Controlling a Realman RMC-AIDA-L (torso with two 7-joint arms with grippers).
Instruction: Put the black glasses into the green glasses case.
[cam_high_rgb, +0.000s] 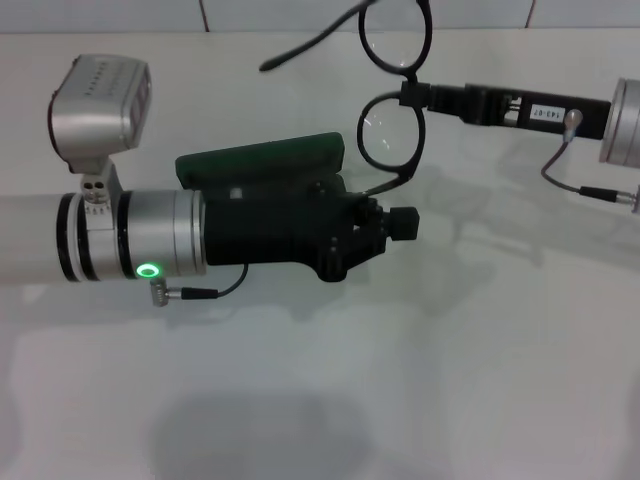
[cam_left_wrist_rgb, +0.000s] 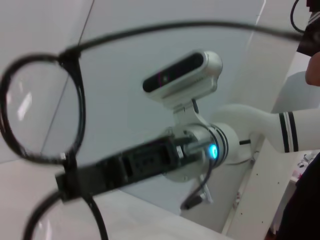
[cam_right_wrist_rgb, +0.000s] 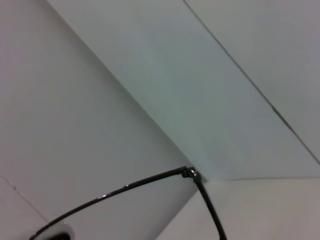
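Holding the glasses (cam_high_rgb: 395, 95) by the bridge, the right gripper (cam_high_rgb: 408, 95) comes in from the right side of the head view, its fingers closed on the frame between the two lenses. The glasses are up in the air, not on the desk (cam_high_rgb: 400, 380). The lenses are one above the other in that view, so the frame's long axis runs away from the robot, and one temple arm sticks out to the left.

The case (cam_high_rgb: 262, 158) lies on the desk just beside the lower lens, to its left. Its long axis runs left to right — across the axis of the frame. The left gripper (cam_high_rgb: 395, 225) lies over the near side of the case and hides much of it. Its fingers are closed, but I cannot tell if they touch the case, and I cannot tell if the lid is open.

I judge that the frame needs a turn to lie along the case, then a short move left and down — the left arm is the nearer one.
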